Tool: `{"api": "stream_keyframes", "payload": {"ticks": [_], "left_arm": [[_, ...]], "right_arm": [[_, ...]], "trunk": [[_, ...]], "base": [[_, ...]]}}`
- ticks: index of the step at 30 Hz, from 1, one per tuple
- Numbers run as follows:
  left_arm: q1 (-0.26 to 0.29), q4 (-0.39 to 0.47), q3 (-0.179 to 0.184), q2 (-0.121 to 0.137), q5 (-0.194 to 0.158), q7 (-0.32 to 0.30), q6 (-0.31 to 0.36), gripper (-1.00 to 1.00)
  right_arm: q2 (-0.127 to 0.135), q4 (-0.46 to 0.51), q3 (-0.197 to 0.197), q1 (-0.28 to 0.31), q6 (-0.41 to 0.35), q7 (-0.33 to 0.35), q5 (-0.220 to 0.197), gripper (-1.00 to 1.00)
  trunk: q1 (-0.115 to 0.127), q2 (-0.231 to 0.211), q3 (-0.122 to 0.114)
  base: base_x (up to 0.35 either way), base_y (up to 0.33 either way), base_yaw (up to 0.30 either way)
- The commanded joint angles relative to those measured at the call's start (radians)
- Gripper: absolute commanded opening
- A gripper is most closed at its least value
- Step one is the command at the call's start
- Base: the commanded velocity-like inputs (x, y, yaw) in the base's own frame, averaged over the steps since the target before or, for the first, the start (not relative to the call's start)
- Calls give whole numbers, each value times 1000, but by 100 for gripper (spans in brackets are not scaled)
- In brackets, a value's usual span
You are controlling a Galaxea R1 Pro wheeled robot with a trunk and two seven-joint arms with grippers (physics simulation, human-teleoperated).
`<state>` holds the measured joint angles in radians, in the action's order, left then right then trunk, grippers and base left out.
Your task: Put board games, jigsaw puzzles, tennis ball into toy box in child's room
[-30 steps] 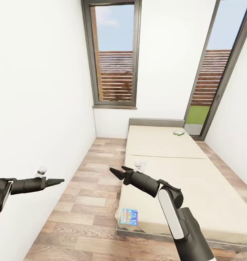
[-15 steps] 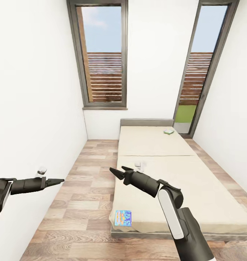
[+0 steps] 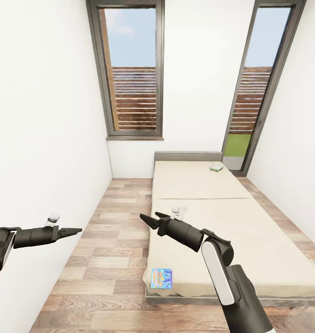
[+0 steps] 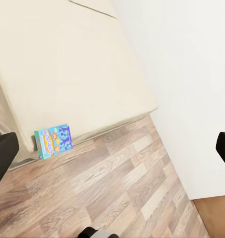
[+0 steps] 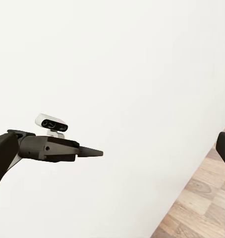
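The bed [image 3: 222,222] with its beige mattress runs along the right of the child's room. A blue board game [image 3: 161,278] lies on the bed's near left corner and shows again as the blue board game [image 4: 53,140] in the left wrist view. A green-white board game [image 3: 216,168] lies by the grey headboard. My right gripper [image 3: 151,219] hangs open and empty over the floor beside the bed's left edge. My left gripper [image 3: 77,230] is held out near the left wall, open and empty. The table, toy box, jigsaw puzzles and tennis ball are out of view.
A strip of wood-plank floor [image 3: 115,231] runs between the white left wall [image 3: 41,138] and the bed. A tall window [image 3: 133,74] and a glass door [image 3: 250,97] stand in the far wall. A white wall closes the right side.
The whole picture has shifted left since a second ago, so the camera has turned; the bed now sits more centred. Both arms hold the same pose.
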<state>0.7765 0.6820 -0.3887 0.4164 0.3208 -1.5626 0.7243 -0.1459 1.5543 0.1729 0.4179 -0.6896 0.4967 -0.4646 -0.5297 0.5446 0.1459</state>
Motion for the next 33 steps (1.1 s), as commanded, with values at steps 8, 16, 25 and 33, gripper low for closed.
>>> {"api": "stream_keyframes", "payload": {"ticks": [8, 16, 25, 33], "left_arm": [[1, 1, -3, -1, 10, -8, 11, 100], [1, 1, -3, -1, 10, -8, 11, 100], [1, 1, -4, -1, 10, -8, 11, 100], [1, 1, -4, -1, 10, -8, 11, 100]], "right_arm": [[-1, 0, -1, 1, -7, -1, -5, 100], [0, 0, -1, 1, -6, -1, -5, 100], [0, 0, -1, 1, -5, -1, -5, 100], [-1, 0, -9, 1, -5, -1, -5, 100]], "trunk": [[0, 2, 2], [0, 2, 2], [0, 2, 2], [0, 2, 2]], "base": [[0, 35, 0], [0, 72, 0], [0, 7, 0], [0, 0, 0]]}}
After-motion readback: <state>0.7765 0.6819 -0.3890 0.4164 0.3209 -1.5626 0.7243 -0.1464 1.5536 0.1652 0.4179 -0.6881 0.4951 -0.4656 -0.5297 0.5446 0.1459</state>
